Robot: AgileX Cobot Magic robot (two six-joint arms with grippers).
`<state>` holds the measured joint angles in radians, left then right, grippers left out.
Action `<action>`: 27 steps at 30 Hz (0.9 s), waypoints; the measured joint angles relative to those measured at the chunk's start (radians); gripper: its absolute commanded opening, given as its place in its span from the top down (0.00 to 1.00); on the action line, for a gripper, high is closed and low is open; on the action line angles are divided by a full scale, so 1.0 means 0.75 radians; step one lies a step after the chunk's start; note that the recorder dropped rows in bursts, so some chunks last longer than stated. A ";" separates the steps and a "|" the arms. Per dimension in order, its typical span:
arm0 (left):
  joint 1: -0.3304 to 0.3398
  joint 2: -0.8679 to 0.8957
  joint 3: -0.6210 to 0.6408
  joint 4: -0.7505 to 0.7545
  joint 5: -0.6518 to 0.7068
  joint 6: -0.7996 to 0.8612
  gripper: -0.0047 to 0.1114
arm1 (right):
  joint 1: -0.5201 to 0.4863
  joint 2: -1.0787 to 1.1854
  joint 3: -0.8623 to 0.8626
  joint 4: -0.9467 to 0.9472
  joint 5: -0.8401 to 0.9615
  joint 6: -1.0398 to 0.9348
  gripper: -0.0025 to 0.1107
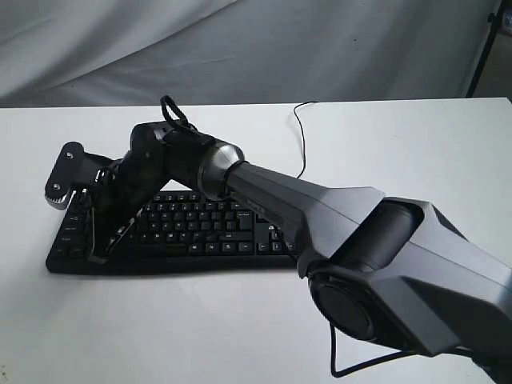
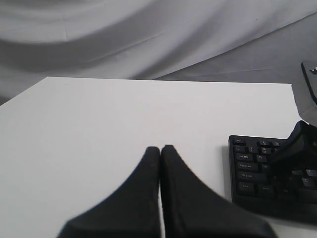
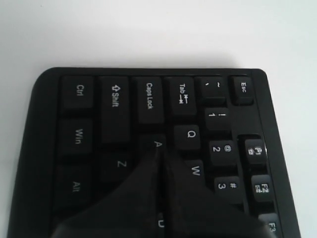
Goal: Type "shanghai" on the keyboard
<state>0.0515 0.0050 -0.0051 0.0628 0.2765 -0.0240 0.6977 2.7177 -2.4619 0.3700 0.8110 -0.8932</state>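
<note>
The black keyboard lies on the white table, left of centre, with much of its right part hidden behind my right arm. That arm reaches across to the keyboard's left end. My right gripper is shut with nothing in it, and its joined tips sit at the A key; whether they press it I cannot tell. In the exterior view the right gripper points down at the keyboard's left end. My left gripper is shut and empty over bare table, apart from the keyboard. It does not show in the exterior view.
A thin black cable runs from the keyboard toward the table's back edge. Grey cloth hangs behind the table. The white tabletop extends to the right of the keyboard and in front of it.
</note>
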 measured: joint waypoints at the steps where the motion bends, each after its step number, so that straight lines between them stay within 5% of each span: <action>1: 0.000 0.000 0.000 0.000 0.000 0.000 0.95 | 0.000 0.000 0.000 0.000 -0.002 0.000 0.98; 27: 0.000 0.000 0.000 0.000 0.000 0.000 0.95 | -0.005 -0.121 0.000 0.006 0.066 -0.020 0.98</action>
<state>0.0515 0.0050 -0.0051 0.0628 0.2765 -0.0240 0.6936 2.6272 -2.4619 0.3744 0.8606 -0.9080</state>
